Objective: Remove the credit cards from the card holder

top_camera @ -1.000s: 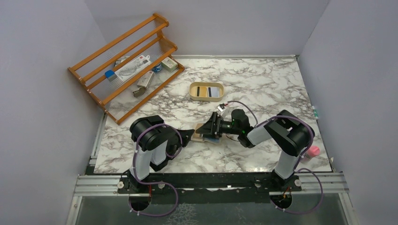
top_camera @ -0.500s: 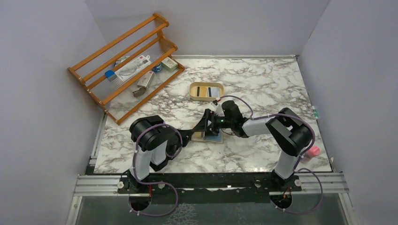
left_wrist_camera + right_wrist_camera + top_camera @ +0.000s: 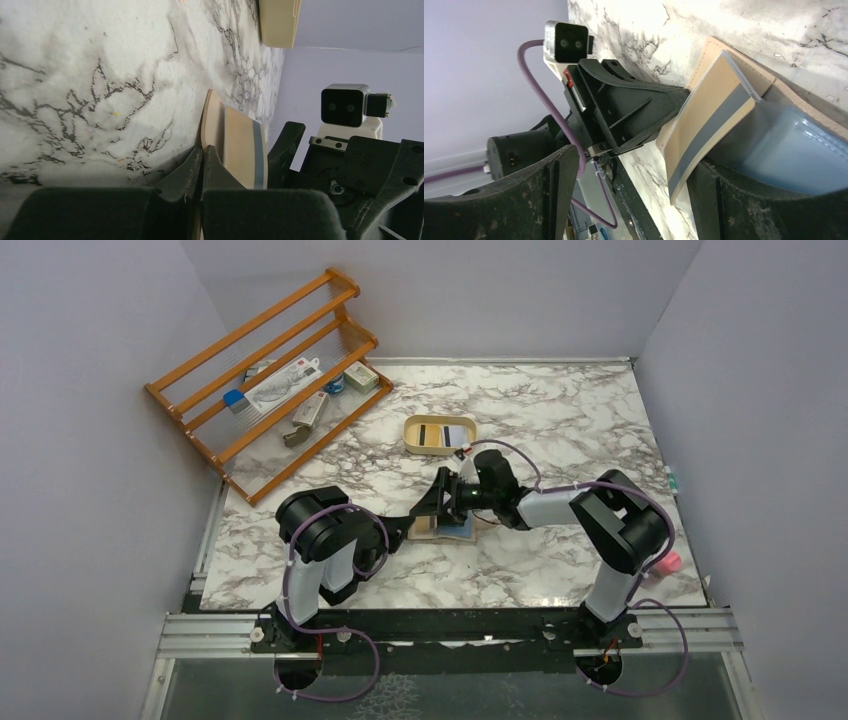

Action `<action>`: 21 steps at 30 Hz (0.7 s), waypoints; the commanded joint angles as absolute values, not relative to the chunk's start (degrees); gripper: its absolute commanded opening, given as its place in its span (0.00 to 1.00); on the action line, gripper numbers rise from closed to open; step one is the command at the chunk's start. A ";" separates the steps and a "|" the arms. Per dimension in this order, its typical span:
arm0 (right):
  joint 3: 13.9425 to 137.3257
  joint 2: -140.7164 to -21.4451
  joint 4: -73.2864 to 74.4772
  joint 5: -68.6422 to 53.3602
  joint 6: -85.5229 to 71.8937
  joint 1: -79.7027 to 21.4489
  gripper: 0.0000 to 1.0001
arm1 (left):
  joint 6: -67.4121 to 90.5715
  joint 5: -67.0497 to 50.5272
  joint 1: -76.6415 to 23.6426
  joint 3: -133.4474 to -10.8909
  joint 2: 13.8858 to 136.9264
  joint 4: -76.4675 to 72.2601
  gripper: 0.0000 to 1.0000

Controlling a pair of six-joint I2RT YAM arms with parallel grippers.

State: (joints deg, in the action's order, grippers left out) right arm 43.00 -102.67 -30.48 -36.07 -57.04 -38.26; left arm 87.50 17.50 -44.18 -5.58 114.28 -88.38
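The tan card holder (image 3: pixel 446 529) lies open on the marble table. My left gripper (image 3: pixel 404 530) is shut on its left edge; the left wrist view shows the jaws (image 3: pixel 202 150) pinched on the tan flap (image 3: pixel 214 120). My right gripper (image 3: pixel 441 502) is open over the holder. In the right wrist view a yellowish credit card (image 3: pixel 704 120) with a grey stripe sticks up bent from the card holder (image 3: pixel 711 52), leaning against one of the open fingers (image 3: pixel 744 205). A light blue surface (image 3: pixel 794 145) lies beside it. The card also shows in the left wrist view (image 3: pixel 245 145).
An oval cream-yellow tray (image 3: pixel 413 426) behind the holder has cards in it, one with a black stripe. A wooden rack (image 3: pixel 262 370) with small items stands at the back left. A pink object (image 3: pixel 668 562) sits at the table's right edge.
My right gripper has moved slightly farther back over the card holder. The left gripper has kept its hold.
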 commanded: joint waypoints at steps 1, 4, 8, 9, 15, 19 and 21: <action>42.96 -98.19 -31.47 -38.33 -57.22 -36.23 0.80 | 82.09 15.55 -44.57 -2.66 118.29 -102.61 0.00; 42.00 -96.52 -30.74 -38.75 -57.05 -35.07 0.80 | 82.09 15.43 -44.56 -2.75 118.34 -102.63 0.00; 41.20 -94.95 -29.08 -38.99 -56.40 -34.18 0.79 | 82.07 15.44 -44.56 -2.74 118.38 -102.60 0.00; 41.04 -94.76 -28.75 -39.06 -56.22 -34.00 0.80 | 82.08 15.47 -44.58 -2.77 118.39 -102.63 0.00; 39.23 -94.46 -27.91 -39.29 -55.62 -33.62 0.78 | 82.00 15.42 -44.56 -2.64 118.30 -102.64 0.00; 37.95 -96.26 -25.56 -38.74 -54.18 -33.56 0.75 | 82.00 15.46 -44.56 -2.55 118.42 -102.60 0.00; 37.29 -98.11 -24.57 -38.79 -53.46 -33.53 0.71 | 82.00 15.47 -44.56 -2.49 118.45 -102.60 0.00</action>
